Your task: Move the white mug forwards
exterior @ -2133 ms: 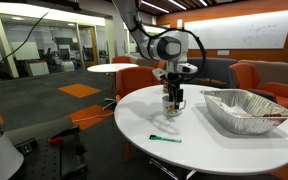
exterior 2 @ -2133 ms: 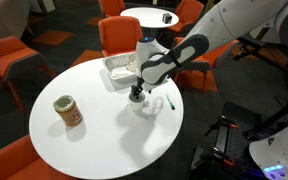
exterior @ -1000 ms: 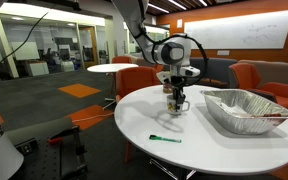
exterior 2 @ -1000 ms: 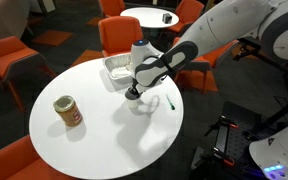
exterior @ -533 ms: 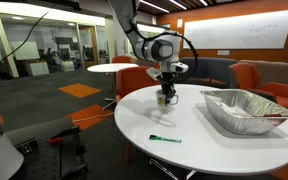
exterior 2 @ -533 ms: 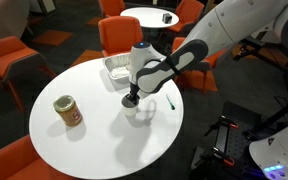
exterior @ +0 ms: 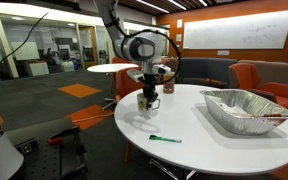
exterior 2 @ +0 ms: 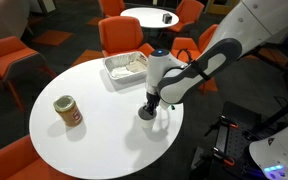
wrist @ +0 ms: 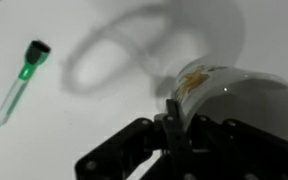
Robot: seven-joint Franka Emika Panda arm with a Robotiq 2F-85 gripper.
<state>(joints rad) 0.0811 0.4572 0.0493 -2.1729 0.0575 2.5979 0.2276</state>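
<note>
The white mug (wrist: 239, 95), with a yellowish print on its side, fills the right of the wrist view. My gripper (wrist: 174, 125) is shut on its rim, one finger inside the cup and one outside. In both exterior views the gripper (exterior: 147, 93) (exterior 2: 151, 104) points straight down, with the mug (exterior: 147, 102) (exterior 2: 147, 113) hanging small beneath it, low over the round white table (exterior: 214, 150) (exterior 2: 94, 140). Whether the mug touches the tabletop I cannot tell. Its handle is visible.
A green marker (exterior: 165, 139) (wrist: 20, 78) lies on the table near the mug. A large foil tray (exterior: 246, 108) (exterior 2: 124, 66) stands further along the table. A brown-orange cylindrical container (exterior 2: 68, 111) sits apart. Orange chairs ring the table.
The arm has carried the mug across the table, away from the foil tray and toward the table's edge. The gripper was open at first and has since shut on the rim.
</note>
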